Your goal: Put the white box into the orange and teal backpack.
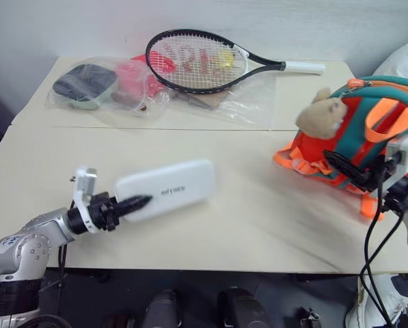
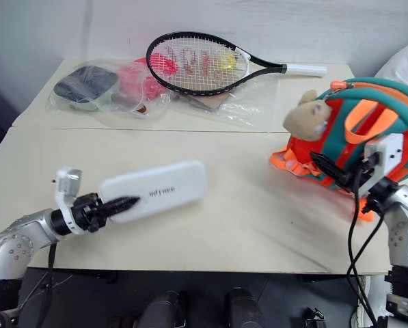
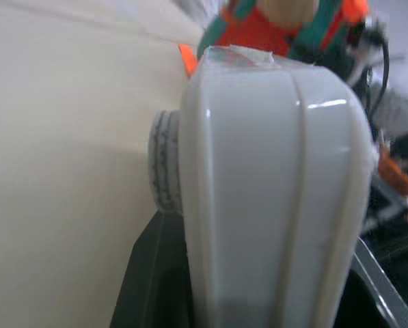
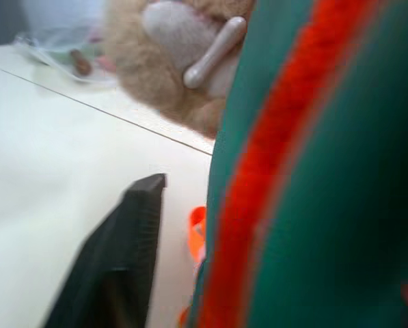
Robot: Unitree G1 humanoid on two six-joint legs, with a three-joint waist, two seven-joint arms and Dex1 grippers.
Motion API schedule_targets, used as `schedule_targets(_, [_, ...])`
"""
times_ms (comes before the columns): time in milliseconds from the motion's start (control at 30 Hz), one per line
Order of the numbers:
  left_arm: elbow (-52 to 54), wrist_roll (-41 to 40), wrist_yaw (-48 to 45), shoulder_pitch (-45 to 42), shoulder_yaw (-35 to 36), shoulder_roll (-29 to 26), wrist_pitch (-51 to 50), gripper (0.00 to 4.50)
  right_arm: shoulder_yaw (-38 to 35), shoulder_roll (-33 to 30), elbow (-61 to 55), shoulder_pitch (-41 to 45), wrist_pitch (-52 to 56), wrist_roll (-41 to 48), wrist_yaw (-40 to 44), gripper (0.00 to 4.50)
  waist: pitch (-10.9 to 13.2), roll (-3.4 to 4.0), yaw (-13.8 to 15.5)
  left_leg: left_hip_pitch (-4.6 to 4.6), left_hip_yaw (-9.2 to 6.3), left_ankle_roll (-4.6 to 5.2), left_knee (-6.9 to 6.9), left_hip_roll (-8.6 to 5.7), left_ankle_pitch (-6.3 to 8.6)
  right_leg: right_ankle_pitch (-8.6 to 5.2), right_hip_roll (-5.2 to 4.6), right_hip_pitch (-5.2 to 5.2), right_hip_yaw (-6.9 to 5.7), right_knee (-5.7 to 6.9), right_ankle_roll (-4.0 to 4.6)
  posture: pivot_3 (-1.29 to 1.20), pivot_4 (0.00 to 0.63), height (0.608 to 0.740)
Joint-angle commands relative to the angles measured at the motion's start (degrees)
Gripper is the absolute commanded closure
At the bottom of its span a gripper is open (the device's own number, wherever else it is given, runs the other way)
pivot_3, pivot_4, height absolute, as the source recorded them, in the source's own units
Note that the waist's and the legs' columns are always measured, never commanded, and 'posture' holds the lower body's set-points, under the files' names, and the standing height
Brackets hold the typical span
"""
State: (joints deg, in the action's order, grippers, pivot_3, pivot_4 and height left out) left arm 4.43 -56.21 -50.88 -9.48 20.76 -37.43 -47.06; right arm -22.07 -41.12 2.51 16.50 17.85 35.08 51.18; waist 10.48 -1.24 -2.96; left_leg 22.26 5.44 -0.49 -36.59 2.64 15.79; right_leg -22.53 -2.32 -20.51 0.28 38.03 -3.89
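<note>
Even bright indoor light, soft shadows; wrist views blurred, close-ups out of focus.

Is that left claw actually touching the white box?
Touching. In the left wrist view the white box sits clamped against a black finger; the eye view shows the left gripper on its end.

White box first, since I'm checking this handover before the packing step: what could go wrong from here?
The flat white box with dark lettering is pinched only at one end by the left gripper, so it may pivot or slip when lifted. The right gripper sits against the orange and teal backpack beside its tan plush animal; a poor hold could topple the bag. No opening is visible, so the box might jam.
</note>
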Motion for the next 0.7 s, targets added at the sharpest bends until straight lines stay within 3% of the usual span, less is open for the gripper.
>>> schedule_targets(33, [-3.12, -4.18, 5.54, -2.35, 7.28, 1.49, -0.02, 3.27, 2.49, 0.27, -7.9, 0.67, 6.41, 5.88, 1.88, 3.28, 0.01, -0.01, 0.03, -0.01, -0.01, 0.0, 0.0, 0.0, 0.0, 0.0, 0.0, -0.01, -0.01, 0.04, 0.0, 0.0, 0.15, 0.74])
schedule_targets(167, [-8.01, -3.14, 10.2, -5.14, 10.32, 3.59, 2.45, 3.27, 7.39, 3.18, -17.94, 1.29, 12.76, 12.16, 1.04, 4.49, 0.01, -0.01, -0.26, -0.01, -0.03, -0.03, 0.04, 0.03, -0.01, 0.0, 0.03, -0.02, -0.03, 0.03, 0.0, 0.0, 0.15, 0.74])
schedule_targets(333, [-11.8, -2.61, 13.92, -8.1, 12.44, 5.64, 4.49, 3.27, 14.6, 9.05, -28.62, 5.22, 18.67, 19.68, -1.88, 4.49, 0.06, -0.1, -0.28, 0.05, -0.04, -0.05, 0.02, 0.04, -0.02, 0.0, 0.01, -0.09, -0.05, 0.04, 0.0, 0.0, 0.15, 0.74])
schedule_targets(467, [-13.39, -2.63, 14.81, -9.83, 12.81, 5.82, 4.75, 3.27, 16.22, 11.54, -33.37, 8.77, 23.7, 27.59, -6.28, 4.49, 0.07, -0.12, -0.21, 0.07, -0.06, -0.06, 0.02, 0.04, -0.01, 0.0, -0.01, -0.12, -0.09, 0.05, 0.0, 0.0, 0.15, 0.74])
schedule_targets(600, [-12.16, 1.93, 12.52, -8.63, 10.25, 3.59, 7.17, 3.27, 12.57, 6.26, -36.51, 6.58, 29.17, 38.44, -8.01, 4.49, 0.05, -0.22, 0.0, 0.13, -0.1, -0.02, 0.02, 0.0, 0.03, 0.0, -0.07, -0.12, -0.15, -0.01, 0.0, 0.0, 0.15, 0.74])
schedule_targets(700, [-5.1, 1.9, 5.19, -3.5, 10.11, 0.74, 8.24, 3.27, 5.97, -3.67, -34.31, -0.23, 35.42, 45.63, -5.44, 4.49, 0.05, -0.31, 0.16, 0.2, -0.11, 0.14, 0.0, -0.07, 0.13, 0.0, -0.15, -0.09, -0.16, -0.12, 0.0, 0.0, 0.15, 0.74])
